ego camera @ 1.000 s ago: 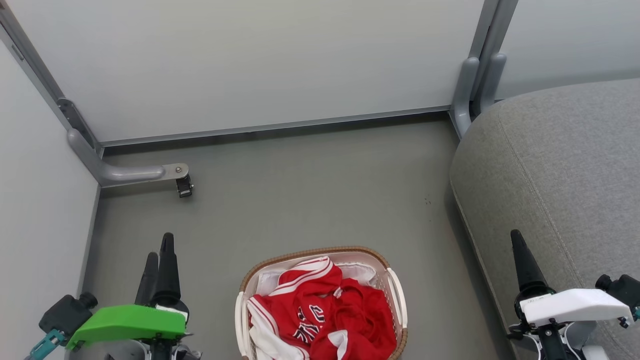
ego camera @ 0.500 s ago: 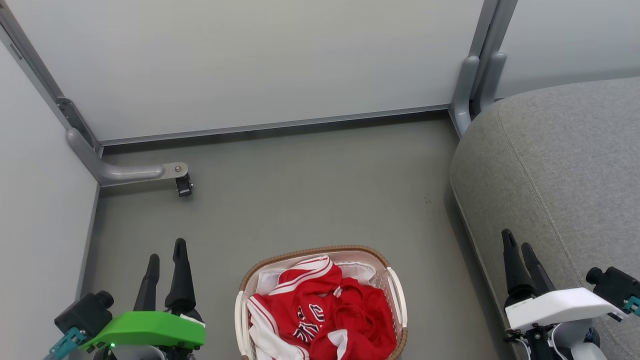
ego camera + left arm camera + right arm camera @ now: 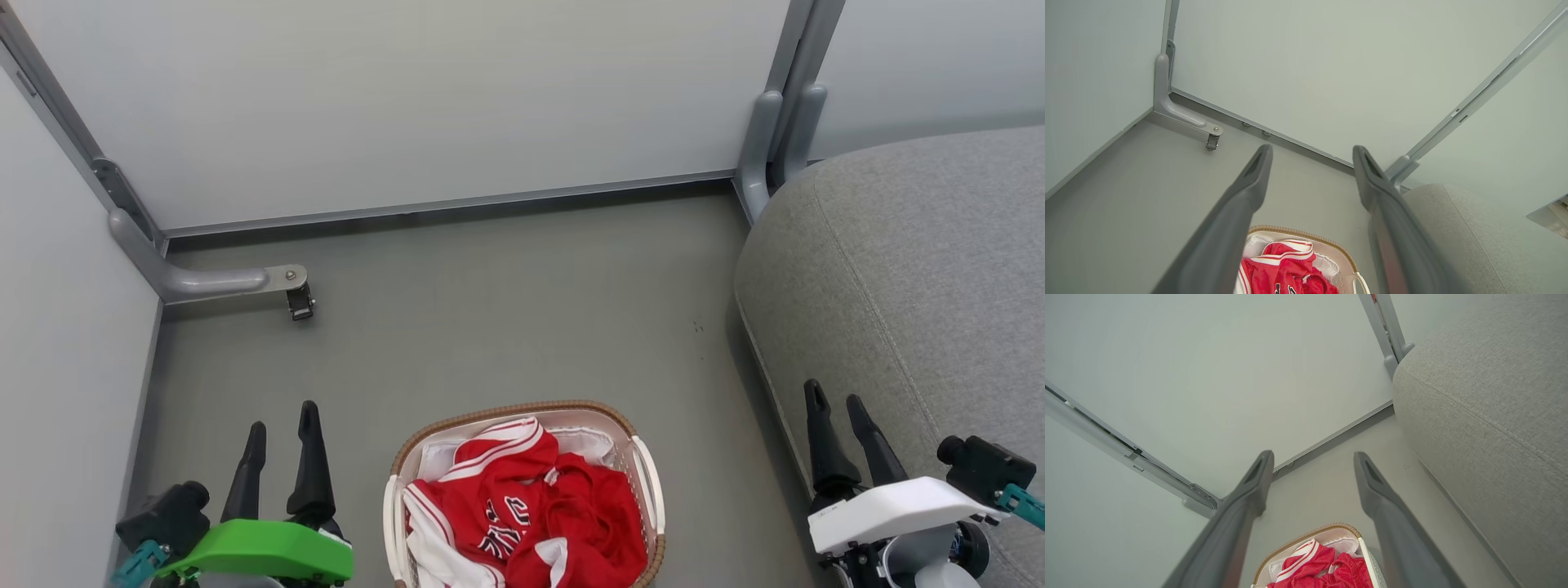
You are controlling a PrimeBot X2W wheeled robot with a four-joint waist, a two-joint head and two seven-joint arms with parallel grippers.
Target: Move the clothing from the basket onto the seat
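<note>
Grey floor [image 3: 506, 318] under basket [image 3: 514, 411], seat [image 3: 922, 269]

The head view looks steeply down from above at the floor [image 3: 506, 310], basket [image 3: 514, 410] and seat [image 3: 922, 269]; the 2 wrist views face forward and down, sharing basket and seat.

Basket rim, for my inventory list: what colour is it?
Brown, woven. The basket shows it best in the head view.

Bright, even light leaves only a soft shadow beside the seat [image 3: 898, 269].
</note>
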